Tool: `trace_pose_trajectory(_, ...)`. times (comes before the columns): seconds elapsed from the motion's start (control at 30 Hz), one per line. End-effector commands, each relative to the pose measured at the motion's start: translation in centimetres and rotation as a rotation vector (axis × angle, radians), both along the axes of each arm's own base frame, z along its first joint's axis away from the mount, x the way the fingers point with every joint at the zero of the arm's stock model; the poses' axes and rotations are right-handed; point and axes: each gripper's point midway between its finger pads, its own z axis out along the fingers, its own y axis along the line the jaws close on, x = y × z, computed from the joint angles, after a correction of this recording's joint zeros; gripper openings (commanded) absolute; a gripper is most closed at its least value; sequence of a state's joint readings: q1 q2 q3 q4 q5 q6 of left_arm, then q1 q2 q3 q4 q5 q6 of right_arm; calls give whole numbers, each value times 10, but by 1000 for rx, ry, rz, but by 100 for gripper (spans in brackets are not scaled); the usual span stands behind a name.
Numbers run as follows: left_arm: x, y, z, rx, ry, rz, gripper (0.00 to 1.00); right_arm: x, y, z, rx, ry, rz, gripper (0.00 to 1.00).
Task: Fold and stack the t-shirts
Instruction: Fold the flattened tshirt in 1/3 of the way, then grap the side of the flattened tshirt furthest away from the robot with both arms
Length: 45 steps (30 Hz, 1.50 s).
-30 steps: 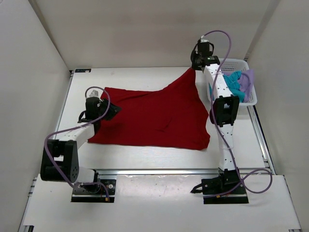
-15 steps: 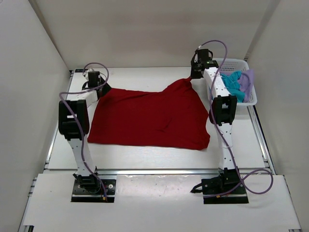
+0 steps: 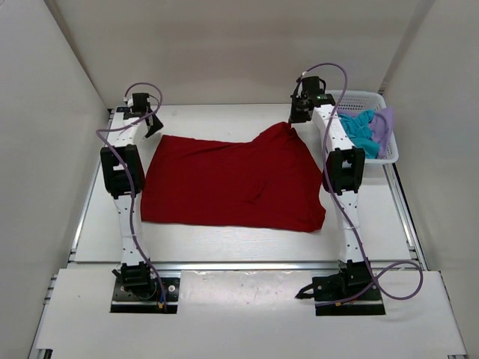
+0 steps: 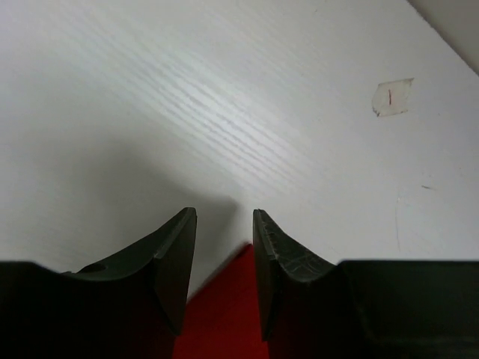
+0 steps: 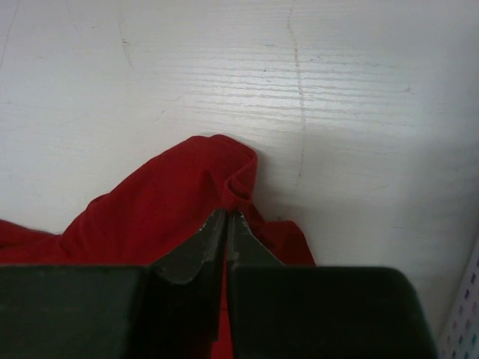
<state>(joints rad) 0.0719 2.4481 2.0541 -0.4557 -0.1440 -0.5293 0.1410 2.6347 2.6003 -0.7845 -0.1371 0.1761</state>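
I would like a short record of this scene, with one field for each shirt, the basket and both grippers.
red shirt: spread on the table, far right corner bunched up
teal shirt: crumpled in the basket
lavender shirt: in the basket, beside the teal shirt
basket: white, at the far right of the table
left gripper: open, over the red shirt's far left corner
right gripper: shut on the red shirt's far right corner
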Motion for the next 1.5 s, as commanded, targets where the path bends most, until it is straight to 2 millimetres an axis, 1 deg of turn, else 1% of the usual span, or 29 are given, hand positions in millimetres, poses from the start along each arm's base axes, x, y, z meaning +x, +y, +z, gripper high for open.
trace_pose_trajectory(0.0, -3, -4, 11, 63, 62, -43, 47, 9, 7, 17, 24, -56, 14, 0)
trace_pose_trajectory(0.03, -3, -6, 10, 66, 55, -52, 47, 9, 9, 13, 27, -51, 17, 0)
trace_pose_trajectory(0.07, -1, -7, 19, 68, 36, -54, 47, 9, 10, 18, 26, -58, 14, 0)
trace_pose_trajectory(0.1, -1, -8, 15, 63, 43, -65, 49, 9, 10, 16, 26, -56, 20, 0)
trace_pose_trajectory(0.17, 0, -11, 20, 58, 39, -84, 51, 9, 9, 18, 32, -58, 19, 0)
trace_pose_trajectory(0.2, -2, -18, 13, 42, 52, -104, 51, 8, 10, 17, 34, -51, 21, 0)
trace_pose_trajectory(0.23, -1, -24, 14, 28, 53, -126, 52, 9, 8, 17, 36, -54, 18, 0)
trace_pose_trajectory(0.4, 4, -31, 13, 22, 62, -146, 51, 4, 14, 11, 32, -30, 30, 0)
trace_pose_trajectory(0.47, 5, -30, 12, 12, 59, -147, 50, 3, 14, 17, 22, -39, 34, 0)
trace_pose_trajectory(0.57, 5, -34, 11, -5, 64, -163, 49, 0, 17, 34, 30, -56, 44, 0)
trace_pose_trajectory(0.67, -1, -40, -3, -18, 103, -170, 44, 0, 21, 49, 38, -84, 50, 0)
trace_pose_trajectory(0.7, 3, -39, 2, -19, 93, -164, 40, 1, 20, 51, 42, -89, 48, 0)
trace_pose_trajectory(0.77, 2, -38, 0, -20, 94, -158, 37, -1, 20, 58, 38, -95, 52, 0)
trace_pose_trajectory(0.87, 0, -38, 2, -15, 101, -155, 31, -2, 17, 56, 36, -87, 46, 0)
trace_pose_trajectory(0.93, -1, -33, 0, -14, 107, -147, 31, -1, 14, 61, 44, -93, 37, 0)
trace_pose_trajectory(0.97, -2, -40, -2, -12, 112, -158, 28, -1, 14, 60, 44, -93, 43, 0)
trace_pose_trajectory(1.0, -1, -37, 0, -11, 108, -151, 20, -2, 14, 57, 44, -83, 43, 0)
trace_pose_trajectory(1.03, -3, -36, -2, -10, 116, -141, 16, -2, 13, 58, 44, -88, 41, 0)
trace_pose_trajectory(1.07, -3, -32, 0, -3, 117, -130, 9, -2, 14, 62, 54, -92, 47, 0)
trace_pose_trajectory(1.1, -1, -34, 2, 0, 111, -130, 1, -2, 14, 59, 52, -88, 49, 0)
trace_pose_trajectory(1.17, 0, -36, 8, 16, 103, -123, 0, -3, 12, 62, 52, -91, 53, 0)
trace_pose_trajectory(1.2, 2, -36, 19, 17, 84, -117, 0, -5, 9, 61, 43, -83, 51, 0)
trace_pose_trajectory(1.23, 2, -36, 19, 16, 87, -114, 0, -7, 7, 59, 44, -72, 52, 0)
trace_pose_trajectory(1.3, 4, -34, 33, -14, 52, -103, 0, -12, 4, 62, 33, -68, 64, 0)
trace_pose_trajectory(1.33, 6, -36, 50, -19, 10, -111, 0, -14, -2, 61, 28, -55, 58, 0)
trace_pose_trajectory(1.37, 2, -35, 60, -42, -9, -101, 0, -21, 0, 56, 38, -31, 78, 0)
trace_pose_trajectory(1.4, 5, -34, 67, -54, -45, -96, 0, -22, 2, 54, 44, -28, 96, 0)
trace_pose_trajectory(1.43, -5, -32, 77, -73, -66, -89, 0, -27, 1, 56, 64, -17, 107, 0)
trace_pose_trajectory(1.47, -5, -32, 83, -86, -91, -90, 0, -29, 0, 56, 74, -11, 114, 0)
